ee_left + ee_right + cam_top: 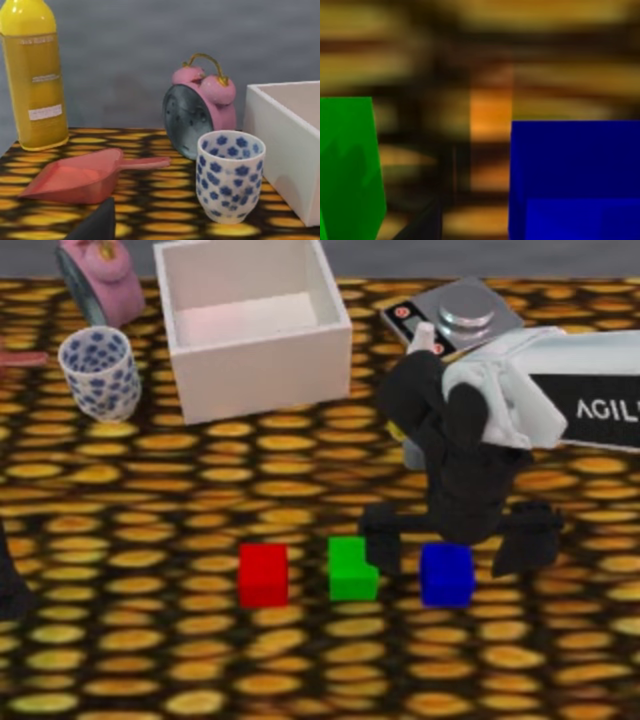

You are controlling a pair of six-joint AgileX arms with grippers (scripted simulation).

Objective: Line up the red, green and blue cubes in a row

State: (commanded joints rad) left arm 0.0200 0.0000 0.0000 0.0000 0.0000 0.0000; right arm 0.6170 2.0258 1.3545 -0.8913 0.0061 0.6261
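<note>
Since the matte red cube (263, 574), matte green cube (351, 567) and matte blue cube (446, 574) already lie aligned, little remains; the right gripper (455, 540), fingers spread apart, straddles the blue cube.

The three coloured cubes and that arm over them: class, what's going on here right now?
The right arm's tool is low over the blue cube, its fingers spread wide to either side and not gripping it. The red cube, green cube and blue cube sit apart in a left-to-right row on the patterned table. The left arm is parked at the table's left edge, its tool only partly visible.
</note>
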